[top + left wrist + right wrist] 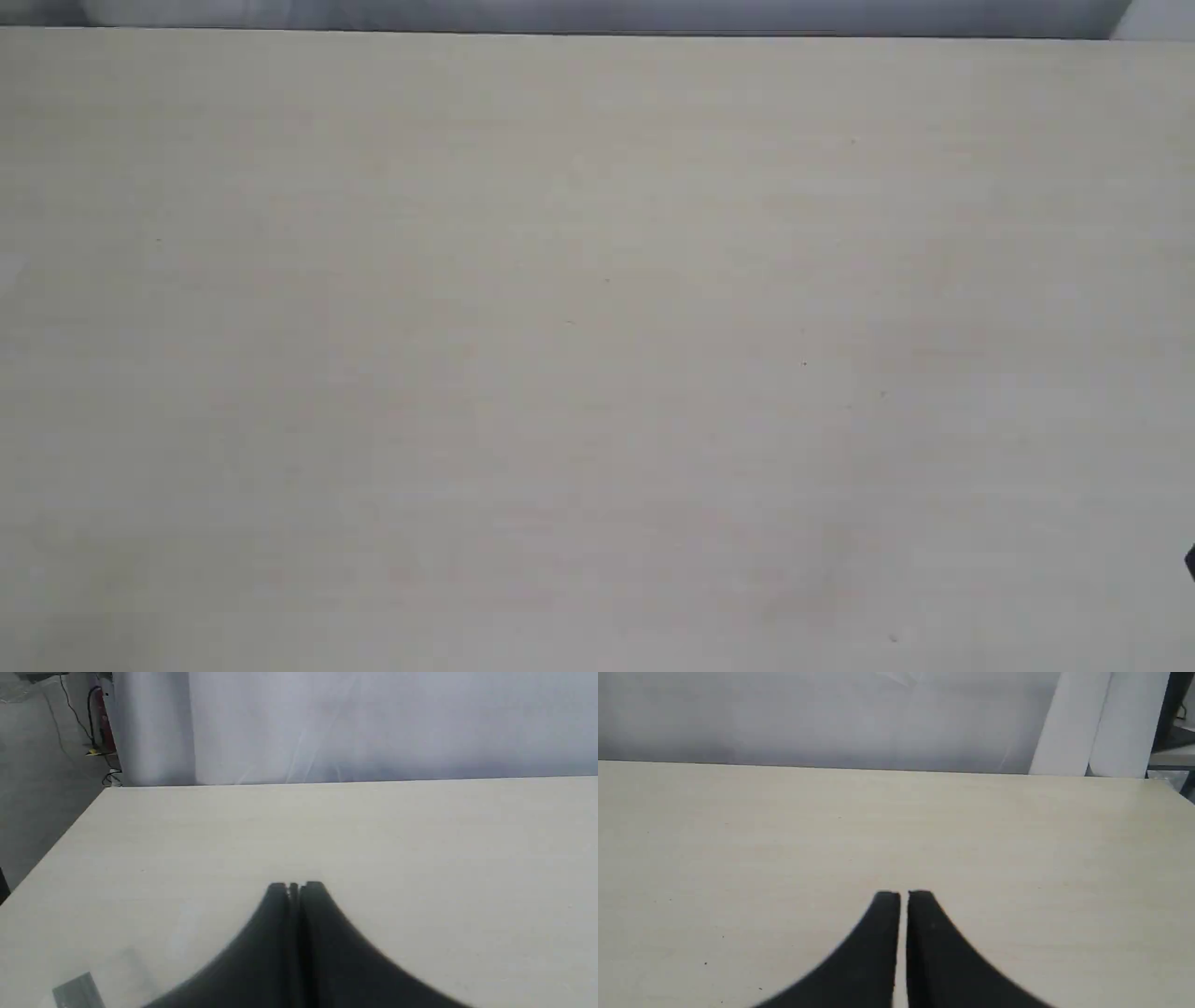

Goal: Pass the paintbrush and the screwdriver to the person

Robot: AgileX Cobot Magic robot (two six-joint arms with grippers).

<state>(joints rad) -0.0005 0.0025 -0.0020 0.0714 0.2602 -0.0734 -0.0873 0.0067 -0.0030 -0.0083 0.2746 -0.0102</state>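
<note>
The paintbrush, the screwdriver and the person's hand are out of view in all three views. My left gripper (295, 886) hovers over the pale table (420, 849), its black fingers pressed together with nothing between them. My right gripper (903, 895) is also shut over the table (738, 835), only a thin slit showing between its black fingers and nothing held. In the exterior view only bare tabletop (597, 355) shows, with a small dark tip (1189, 563) at the right edge.
A white curtain (373, 723) hangs behind the table's far edge. The table's left corner (105, 788) drops to a grey floor with cables and a red object (105, 718). A grey patch (77, 989) lies on the table by the left gripper. White posts (1101, 723) stand at the far right.
</note>
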